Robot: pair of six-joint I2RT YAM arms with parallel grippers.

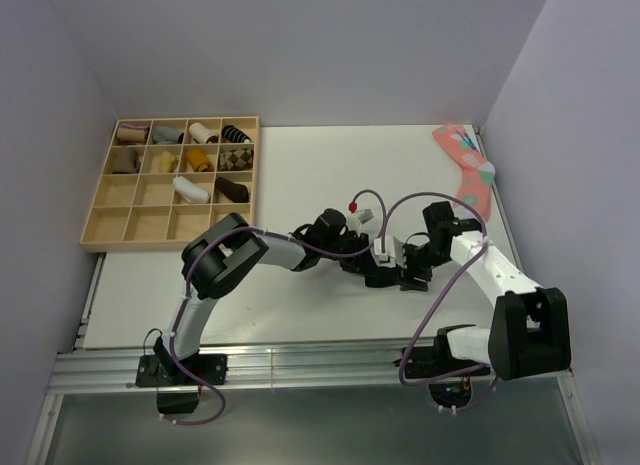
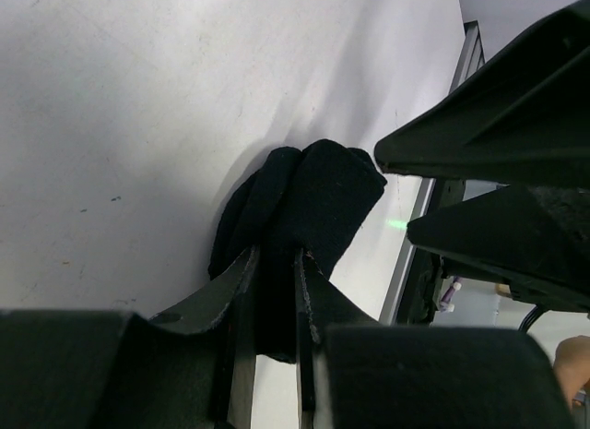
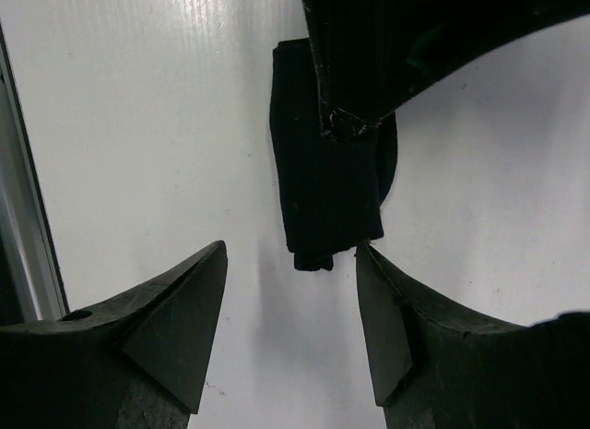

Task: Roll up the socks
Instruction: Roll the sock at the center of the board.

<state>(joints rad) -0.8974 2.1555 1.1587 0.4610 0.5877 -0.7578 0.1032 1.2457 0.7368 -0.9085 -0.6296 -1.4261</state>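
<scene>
The socks are a folded black knit bundle lying on the white table. My left gripper is shut on their near end, with the dark fabric pinched between its two fingers. In the right wrist view the socks lie just beyond my right gripper, which stands open with bare table between its fingertips; the right-hand tip touches or nearly touches the bundle's corner. From above, the left gripper and right gripper meet at mid-table, hiding most of the socks.
A wooden compartment tray at the back left holds several rolled socks. A coral-pink spotted sock lies at the table's back right corner. A metal rail runs along the near edge.
</scene>
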